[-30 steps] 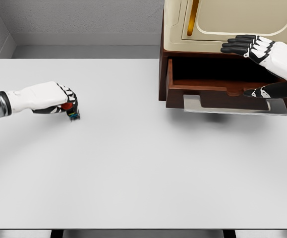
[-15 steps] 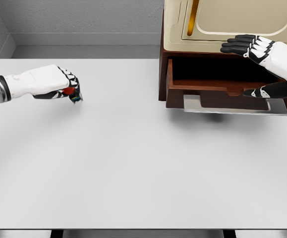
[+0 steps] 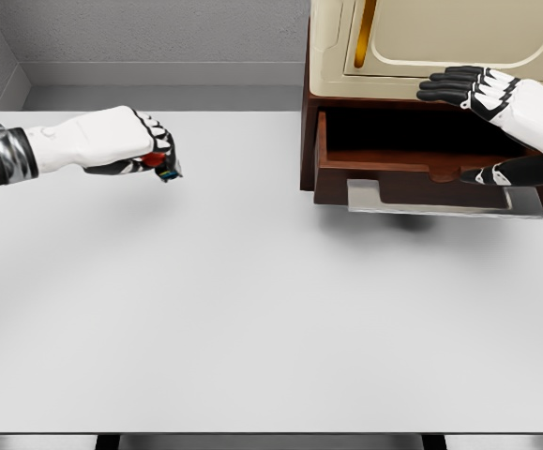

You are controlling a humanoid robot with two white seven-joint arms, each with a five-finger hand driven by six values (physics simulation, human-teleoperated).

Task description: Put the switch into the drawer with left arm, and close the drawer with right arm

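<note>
The broad white surface fills the near part of the view, bare in front of both arms. Further back on the left side, the left hand is held above the surface with its fingers curled tight around the switch, a small object showing red and dark parts with a spot of blue-green, which sticks out below and just ahead of the knuckles; it looks clear of the surface, though the gap is hard to judge. Well apart from that hand, off to its right and slightly farther back, the dark wooden drawer stands pulled out of a cream-coloured cabinet, a pale metal handle along its front edge. The right hand lies at the top of the drawer opening, fingers extended flat against the cabinet's lower edge and thumb down near the drawer front, grasping nothing.
</note>
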